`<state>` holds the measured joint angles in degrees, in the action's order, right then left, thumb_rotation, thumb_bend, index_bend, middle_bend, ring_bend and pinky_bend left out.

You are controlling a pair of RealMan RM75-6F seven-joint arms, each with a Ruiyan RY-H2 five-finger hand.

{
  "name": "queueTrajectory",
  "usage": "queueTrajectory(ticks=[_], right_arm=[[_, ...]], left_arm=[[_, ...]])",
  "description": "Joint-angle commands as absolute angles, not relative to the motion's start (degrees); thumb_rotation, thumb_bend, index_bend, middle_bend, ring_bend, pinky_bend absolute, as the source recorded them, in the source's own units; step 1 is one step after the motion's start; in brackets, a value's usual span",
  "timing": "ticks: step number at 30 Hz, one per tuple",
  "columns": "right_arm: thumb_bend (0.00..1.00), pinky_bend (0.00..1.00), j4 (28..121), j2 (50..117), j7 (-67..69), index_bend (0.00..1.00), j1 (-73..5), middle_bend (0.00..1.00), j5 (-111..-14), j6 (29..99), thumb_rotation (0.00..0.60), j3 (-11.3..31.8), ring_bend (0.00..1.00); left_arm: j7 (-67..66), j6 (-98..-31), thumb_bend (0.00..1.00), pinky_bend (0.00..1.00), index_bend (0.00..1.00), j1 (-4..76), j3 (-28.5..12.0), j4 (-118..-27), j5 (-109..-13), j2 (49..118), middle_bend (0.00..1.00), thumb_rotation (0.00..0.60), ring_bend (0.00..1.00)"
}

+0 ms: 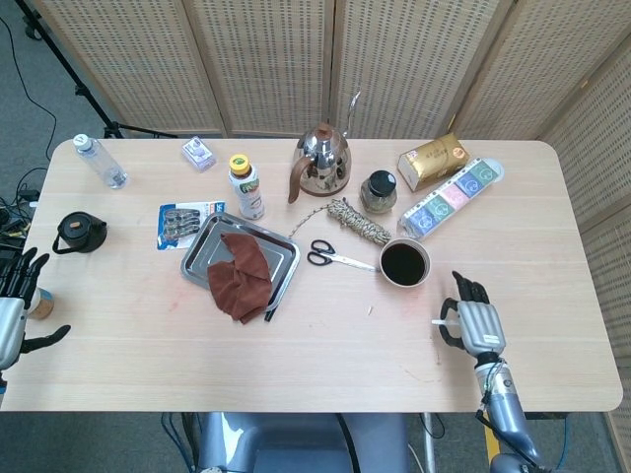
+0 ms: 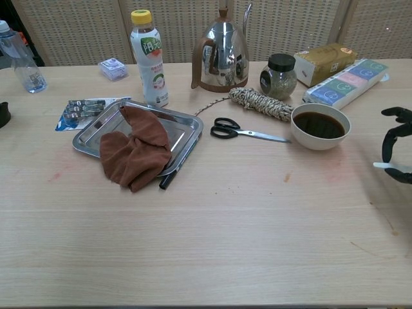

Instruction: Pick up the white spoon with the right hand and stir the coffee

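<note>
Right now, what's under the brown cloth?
The brown cloth lies on a metal tray, spilling over its front edge onto the table. Whatever else it covers is hidden.

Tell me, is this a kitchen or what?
Probably not a kitchen: more likely a robot test room. Folding screens stand behind the table, a tripod leg shows, and odd things like scissors lie about.

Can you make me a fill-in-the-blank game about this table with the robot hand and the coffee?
1. The white spoon is held by the robot's ____ hand.
2. The bowl holds dark ____.
3. The brown cloth lies partly in the metal ____.
4. The scissors lie between the tray and the ____.

Missing words: right; coffee; tray; bowl
</note>
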<state>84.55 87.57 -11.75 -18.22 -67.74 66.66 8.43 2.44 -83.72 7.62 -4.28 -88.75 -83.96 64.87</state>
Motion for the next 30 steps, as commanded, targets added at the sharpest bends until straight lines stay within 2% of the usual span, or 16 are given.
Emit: queueTrajectory(ticks=[1,6,16,27,30], right_arm=[[0.44,0.04,90.8,83.4,-5.2,0.58,-17.4,0.0,-69.7,68.0,0.6,10.4,0.0],[0.44,0.04,95.6,79.7,2.9,0.58,-17.7,0.0,-69.4,66.4,0.6,13.0,0.0],[0.44,0.04,100.7,76.2,9.0,0.58,-20.4,0.0,-68.5,63.8,0.6,17.1,0.0],[0.44,0.04,100.2,76.9,14.3,0.58,-27.6,0.0,-60.7,57.0,0.6,24.6,0.0],[0.44,0.04,99.3,78.3,13.8,0.58,-29.8,0.0,-58.2,55.9,0.6,25.5,0.0]], left_arm=[[2.4,-83.7,0.0,0.0,0.0,7.6,-4.2,-88.8,-84.0,64.8,0.0,0.6,0.0],[2.7,-84.0,0.0,0.0,0.0,7.4,-4.1,-89.1,-84.3,64.6,0.0,0.6,0.0],[3.4,-83.9,0.0,0.0,0.0,7.4,-4.0,-89.2,-84.4,64.2,0.0,0.6,0.0],[3.2,-83.4,0.0,0.0,0.0,7.6,-4.0,-89.2,-84.1,64.2,0.0,0.6,0.0],[2.8,-83.3,0.0,0.0,0.0,7.6,-4.1,-89.2,-83.9,64.3,0.0,0.6,0.0]])
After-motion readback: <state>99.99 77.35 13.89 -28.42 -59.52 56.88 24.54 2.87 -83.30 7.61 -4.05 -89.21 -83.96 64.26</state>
